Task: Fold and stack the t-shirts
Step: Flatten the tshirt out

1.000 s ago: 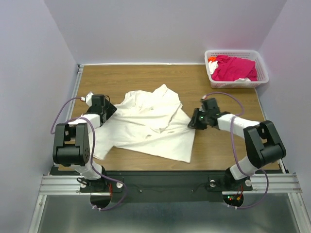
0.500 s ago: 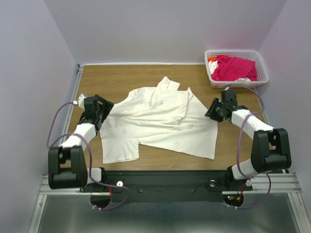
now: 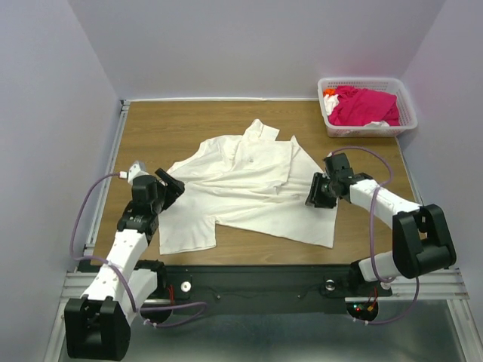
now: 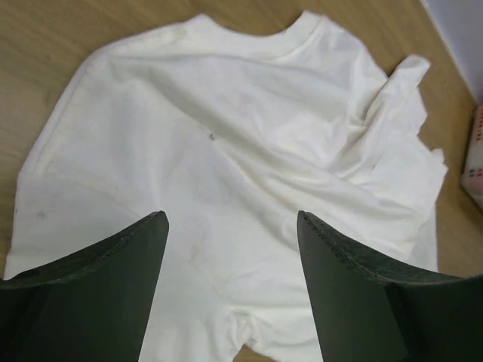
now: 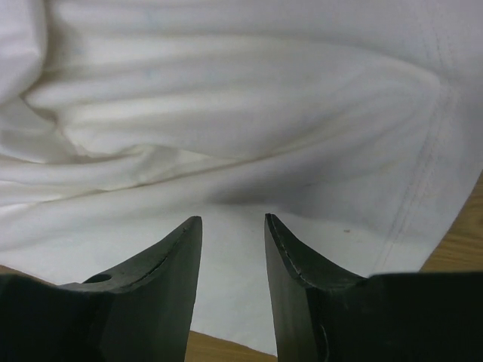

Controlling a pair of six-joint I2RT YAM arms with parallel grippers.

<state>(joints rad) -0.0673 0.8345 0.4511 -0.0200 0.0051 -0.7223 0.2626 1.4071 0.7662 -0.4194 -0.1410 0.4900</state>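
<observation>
The wooden tabletop carries an off-white t-shirt, spread out but rumpled across its middle. A white plastic lattice basket stands in its far right corner.

A: What's below the gripper?
B: An off-white shirt, spread on the wooden table, collar at the far end, right side rumpled.
A: Jaws?
B: Wide apart, nothing between them.

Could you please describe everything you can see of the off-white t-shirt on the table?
The off-white t-shirt is soft cloth with short sleeves and a small collar at its far edge. It lies spread on the wooden table, mostly flat but creased, bunched along its right side, with faint marks. The open left gripper and right gripper sit at its edges, gripping nothing.
</observation>
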